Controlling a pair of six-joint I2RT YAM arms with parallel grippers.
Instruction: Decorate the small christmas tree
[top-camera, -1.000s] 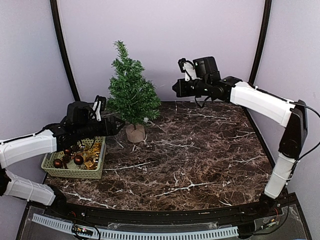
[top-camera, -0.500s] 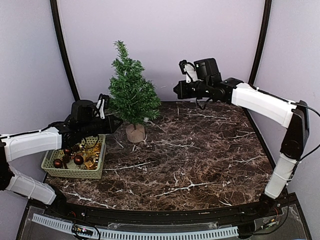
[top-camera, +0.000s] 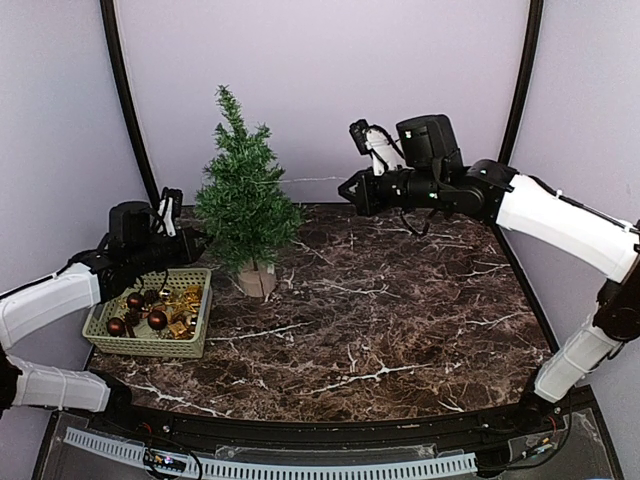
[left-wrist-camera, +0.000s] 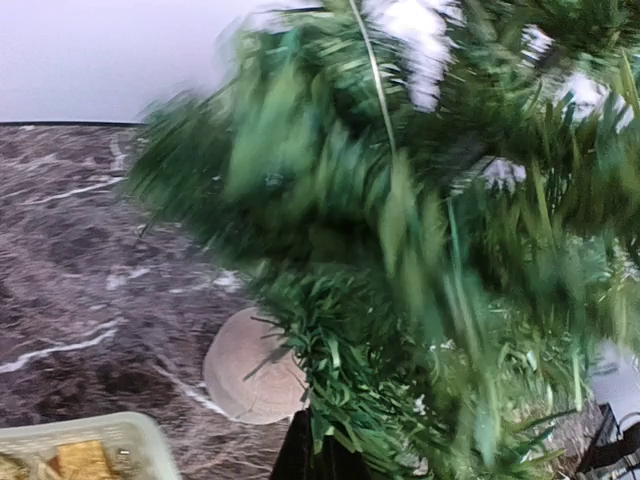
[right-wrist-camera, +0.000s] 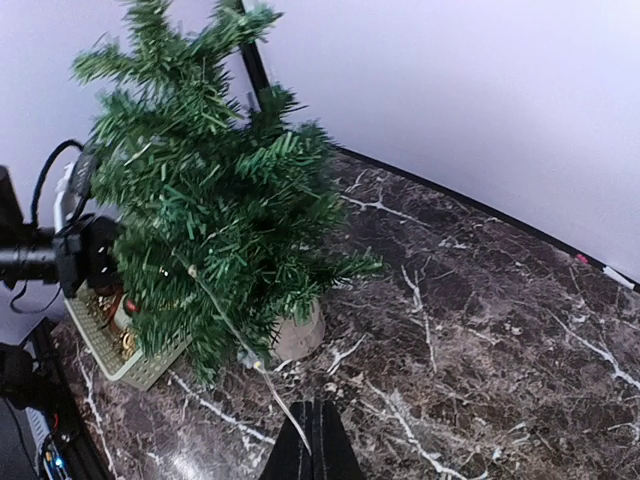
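Left of centre in the top view, the tree (top-camera: 243, 205) stands on the table (top-camera: 420, 300). It leans with its tip toward the upper left, and its foot is just right of the basket (top-camera: 150, 347). From the left edge, the left gripper (top-camera: 198, 240) reaches into the lower branches, jaws pinched together on the foliage. At upper middle, the right gripper (top-camera: 346, 188) hangs above the table, well right of the tree. Its jaws are narrow on a thin thread (top-camera: 312, 180) that runs across to the branches.

tree (top-camera: 240, 205) right of basket (top-camera: 146, 347), on table (top-camera: 400, 310)
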